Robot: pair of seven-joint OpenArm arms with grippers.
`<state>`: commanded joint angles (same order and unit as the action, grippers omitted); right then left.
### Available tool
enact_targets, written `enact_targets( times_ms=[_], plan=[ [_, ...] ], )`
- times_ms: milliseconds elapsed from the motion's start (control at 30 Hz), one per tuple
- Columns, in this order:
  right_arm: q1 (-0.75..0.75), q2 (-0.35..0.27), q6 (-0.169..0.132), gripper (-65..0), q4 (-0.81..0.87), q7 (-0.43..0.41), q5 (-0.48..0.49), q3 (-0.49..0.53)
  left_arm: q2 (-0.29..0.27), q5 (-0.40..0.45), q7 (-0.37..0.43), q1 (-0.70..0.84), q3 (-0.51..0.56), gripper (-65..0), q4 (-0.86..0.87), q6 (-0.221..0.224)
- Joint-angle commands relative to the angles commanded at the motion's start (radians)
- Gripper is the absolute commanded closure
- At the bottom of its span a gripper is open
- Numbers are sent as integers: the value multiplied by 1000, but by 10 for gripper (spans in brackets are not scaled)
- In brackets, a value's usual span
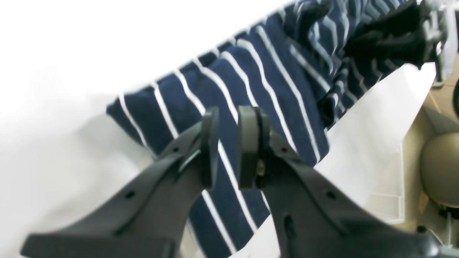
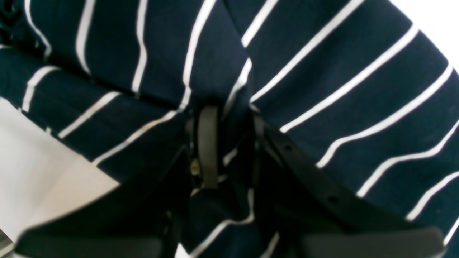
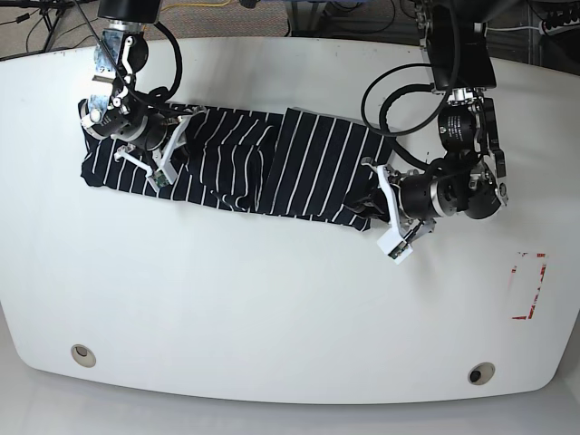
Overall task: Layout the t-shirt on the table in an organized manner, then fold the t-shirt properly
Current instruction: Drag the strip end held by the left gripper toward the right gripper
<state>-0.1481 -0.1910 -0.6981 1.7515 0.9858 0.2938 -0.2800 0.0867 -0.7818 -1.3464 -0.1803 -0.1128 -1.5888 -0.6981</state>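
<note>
Spreading across the far half of the smooth white table, the t-shirt lies in a long, uneven band of dark navy fabric lined with slim white stripes. Toward the robot's left, a broad, fairly flat panel forms a slanted four-sided shape with softly rounded corners; toward the right, the soft cloth bunches into overlapping folds, with a long, narrow stretch reaching the table's far side.

The right gripper is closed on the t-shirt, a creased ridge of cloth pinched between its dark fingers. Around it, the stripes bend sharply at the folds, some curving, others running nearly straight over the smoother fabric. The left gripper stands slightly open over the broad panel, near the garment's edge, with nothing gripped; striped cloth shows through the narrow gap between its ridged, dark gray fingers. Whether those fingertips touch the fabric cannot be told.

On the near part of the tabletop, a round metal grommet sits by one rounded corner and a second grommet near the other. A red-and-white tape rectangle marks the surface toward the robot's left edge.
</note>
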Motion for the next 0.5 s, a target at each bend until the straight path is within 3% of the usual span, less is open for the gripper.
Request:
enact_targets(
  times_ms=[100,333,500],
  plan=[
    [0,0,0,-109,25,0,0,0,11,0,32,3,8,-71,48,0],
    [18,12,0,-109,126,0,2,0,86,0,227,-5,110,-71,269,0],
    [31,44,0,-116,189,0,2,-6,100,0,327,-20,161,-71,387,0]
  ],
)
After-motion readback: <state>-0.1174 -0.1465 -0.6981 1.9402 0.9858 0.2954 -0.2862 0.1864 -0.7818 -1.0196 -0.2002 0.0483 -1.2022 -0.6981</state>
